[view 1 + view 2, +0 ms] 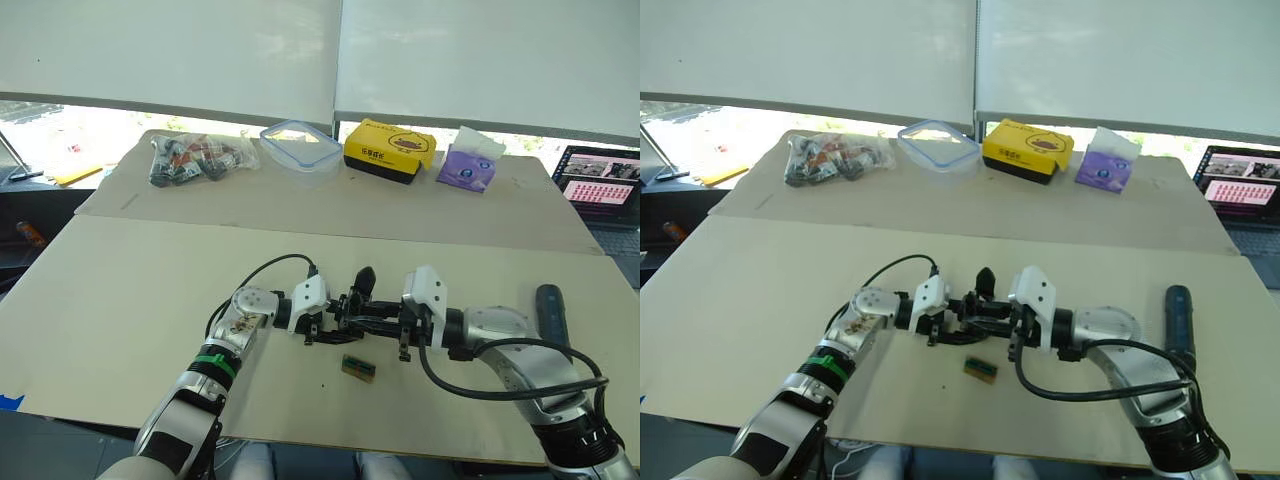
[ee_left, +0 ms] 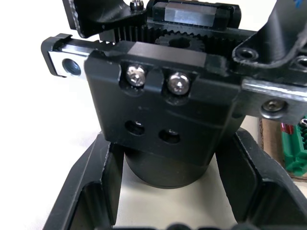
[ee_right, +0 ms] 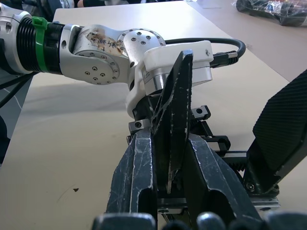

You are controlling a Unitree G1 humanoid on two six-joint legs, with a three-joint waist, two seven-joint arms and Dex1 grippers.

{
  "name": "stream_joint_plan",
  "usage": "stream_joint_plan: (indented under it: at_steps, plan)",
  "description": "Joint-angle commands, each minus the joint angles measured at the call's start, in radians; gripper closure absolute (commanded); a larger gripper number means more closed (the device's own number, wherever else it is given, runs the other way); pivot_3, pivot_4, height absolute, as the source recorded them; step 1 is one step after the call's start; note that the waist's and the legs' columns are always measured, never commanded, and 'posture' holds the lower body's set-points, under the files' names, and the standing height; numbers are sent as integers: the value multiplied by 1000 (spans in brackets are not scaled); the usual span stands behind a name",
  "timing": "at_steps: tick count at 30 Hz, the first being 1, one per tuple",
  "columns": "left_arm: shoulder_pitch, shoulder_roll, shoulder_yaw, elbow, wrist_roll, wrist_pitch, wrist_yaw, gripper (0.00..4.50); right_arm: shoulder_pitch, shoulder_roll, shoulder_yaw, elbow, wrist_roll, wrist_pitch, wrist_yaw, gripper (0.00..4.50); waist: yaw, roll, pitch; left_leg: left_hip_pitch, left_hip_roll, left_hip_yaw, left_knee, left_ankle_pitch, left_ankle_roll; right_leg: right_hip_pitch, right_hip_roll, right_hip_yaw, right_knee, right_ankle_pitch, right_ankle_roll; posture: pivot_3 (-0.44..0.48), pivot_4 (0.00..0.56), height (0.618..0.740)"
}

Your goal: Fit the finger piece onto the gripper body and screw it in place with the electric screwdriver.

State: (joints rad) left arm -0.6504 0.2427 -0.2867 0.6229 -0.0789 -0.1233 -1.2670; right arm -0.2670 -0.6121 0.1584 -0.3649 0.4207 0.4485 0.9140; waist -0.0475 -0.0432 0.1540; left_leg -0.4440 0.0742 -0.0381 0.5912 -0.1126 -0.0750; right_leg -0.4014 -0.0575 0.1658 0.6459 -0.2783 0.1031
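Observation:
Near the table's front middle, my left gripper (image 1: 328, 318) is shut on the round base of the black gripper body (image 1: 355, 308), whose one pointed finger sticks up. In the left wrist view my fingers (image 2: 91, 191) flank that base (image 2: 168, 163) below its toothed rack and two screws. Facing it from the right, my right gripper (image 1: 392, 325) is shut on the finger piece (image 3: 175, 110), a flat black blade held upright just over the gripper body's rack (image 3: 228, 155). The dark electric screwdriver (image 1: 550, 310) lies on the table to the right, beside my right forearm.
A small green-brown block (image 1: 359, 368) lies just in front of both grippers. Along the far edge sit a bag of parts (image 1: 195, 157), a clear plastic container (image 1: 300, 148), a yellow box (image 1: 390, 148) and a purple tissue pack (image 1: 467, 165). An open laptop (image 1: 600, 185) stands far right.

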Motion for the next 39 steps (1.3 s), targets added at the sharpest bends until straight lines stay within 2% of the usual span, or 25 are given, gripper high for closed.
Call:
stream_joint_plan:
  at_steps: [1, 4, 10, 16, 18, 27, 35, 37, 39]
  plan:
    - [23, 9, -31, 4, 19, 18, -26, 2222, 19, -31, 42, 79, -58, 49, -3, 4132, -1, 0, -2, 0, 0, 0, 0, 0, 0, 0, 0, 0, 0, 0, 0, 0, 150, 740]
    - [22, 8, -31, 6, 20, 18, -26, 2222, 13, -30, 45, 86, -40, 66, 5, 4132, -2, 0, -3, 2, 0, 0, 0, 0, 0, 2, 0, 0, 0, -3, -6, 0, 150, 740]
    - [21, 7, -31, 6, 21, 20, -24, 2222, 19, -30, 26, 87, -16, 48, 26, 4132, -3, 0, -3, 4, 0, 0, 0, 0, 0, 3, 0, 0, 0, -4, -6, 0, 150, 740]
    - [23, 10, -30, 5, 21, 20, -21, 2222, -19, -8, -13, 37, 13, -52, 64, 4132, -1, 0, -3, 3, 0, 0, -1, 0, 0, 3, 0, 0, -1, -4, -5, 0, 150, 740]
    - [25, 8, -24, 4, 14, 32, -16, 2222, -30, -4, -26, 34, 29, -39, 55, 3121, -1, 0, -3, 3, 0, 0, -1, 0, 0, 3, 0, 0, -1, -4, -5, 0, 150, 740]
    - [24, 6, -18, 10, 14, 27, 2, 2222, -12, 44, -104, 12, 101, -137, 101, 10, 0, -1, -3, 3, 0, 0, -1, 0, 0, 3, 0, 0, 0, -4, -5, 0, 150, 740]
    - [8, -16, 8, 31, 5, 45, 44, 2222, 53, 39, -213, -49, 150, -229, 113, 10, 2, -1, -3, 3, 0, 0, 0, 0, 0, 3, 0, 0, -1, -4, -6, 0, 150, 740]
    - [0, -26, 21, 34, -3, 57, 57, 1181, 76, 26, -251, -84, 167, -224, 100, 0, 3, 0, -2, 3, 0, 0, 0, 0, 0, 4, 0, 0, -2, -4, -6, 0, 150, 740]
    - [-5, -31, 29, 38, -2, 50, 72, 389, 107, 9, -291, -120, 180, -218, 90, 0, 6, 0, -2, 3, 0, 0, 0, 0, 0, 4, 0, 0, -3, -4, -6, 0, 150, 740]
